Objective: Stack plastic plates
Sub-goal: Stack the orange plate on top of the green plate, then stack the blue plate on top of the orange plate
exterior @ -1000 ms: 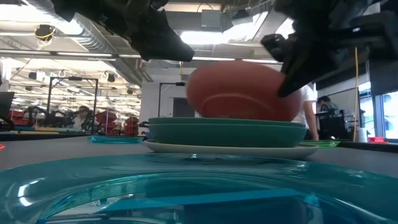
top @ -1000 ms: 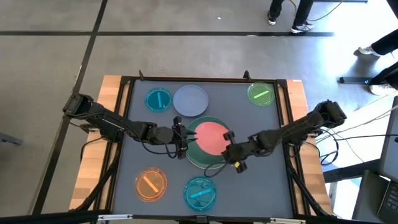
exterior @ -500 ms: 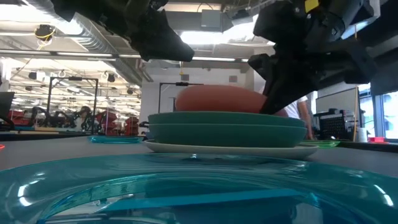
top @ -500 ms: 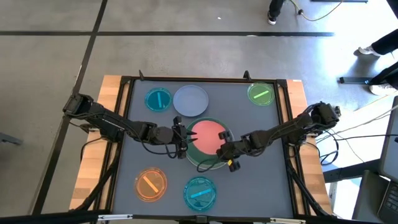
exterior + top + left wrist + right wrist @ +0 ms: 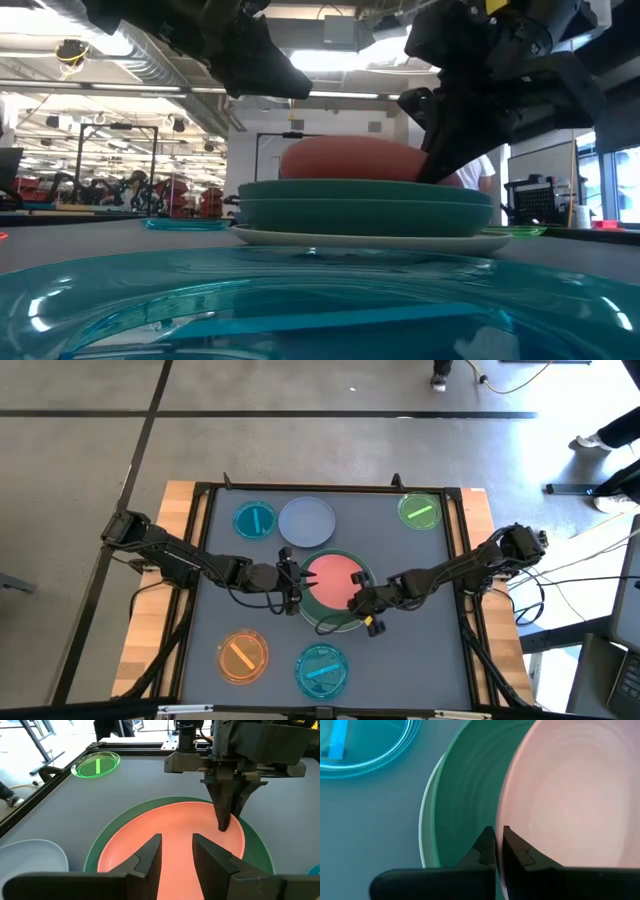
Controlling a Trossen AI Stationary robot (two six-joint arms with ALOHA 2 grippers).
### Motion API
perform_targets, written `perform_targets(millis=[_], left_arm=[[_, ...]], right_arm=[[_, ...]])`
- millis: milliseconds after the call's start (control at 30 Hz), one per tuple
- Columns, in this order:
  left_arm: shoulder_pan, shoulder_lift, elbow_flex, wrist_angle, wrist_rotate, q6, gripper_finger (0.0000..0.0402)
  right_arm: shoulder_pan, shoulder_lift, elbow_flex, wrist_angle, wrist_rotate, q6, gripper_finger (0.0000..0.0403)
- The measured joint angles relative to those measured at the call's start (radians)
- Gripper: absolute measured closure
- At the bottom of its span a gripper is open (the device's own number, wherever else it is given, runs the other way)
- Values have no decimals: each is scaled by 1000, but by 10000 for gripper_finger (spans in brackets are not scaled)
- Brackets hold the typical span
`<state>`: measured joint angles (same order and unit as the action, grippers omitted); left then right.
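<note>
5 small plates [image 5: 254,519] ring the grey table [image 5: 430,650]; concrete floor [image 5: 300,450] beyond.

pink plate [image 5: 333,577]: on green plate [image 5: 322,610], table centre | left tool [image 5: 291,582]: at its edge | right tool [image 5: 357,602]: opposite edge

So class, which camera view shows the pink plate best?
The left wrist view: the pink plate is in the middle of it, lying inside the green plate. The high view shows it small, the low view edge-on, the right wrist view only part.

Bright overhead light, blurred teal foreground
</note>
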<state>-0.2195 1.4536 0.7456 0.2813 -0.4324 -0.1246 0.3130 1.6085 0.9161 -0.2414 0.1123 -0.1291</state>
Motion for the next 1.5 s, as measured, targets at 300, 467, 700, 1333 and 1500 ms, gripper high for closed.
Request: perform_targets(millis=[300,467,700,1333,1500], left_arm=[[0,0,0,-2,10,-4,300],[0,0,0,-3,11,-4,300],[25,0,7,-6,13,-4,300],[410,-1,126,-260,99,-40,269],[542,-1,126,-324,101,-109,235]], right_arm=[[1,1,0,9,-9,20,307],[2,-60,-1,-56,-17,-8,245],[2,-281,-49,-120,-106,-33,220],[0,-777,-362,71,213,-105,220],[0,-777,-363,158,265,-204,220]])
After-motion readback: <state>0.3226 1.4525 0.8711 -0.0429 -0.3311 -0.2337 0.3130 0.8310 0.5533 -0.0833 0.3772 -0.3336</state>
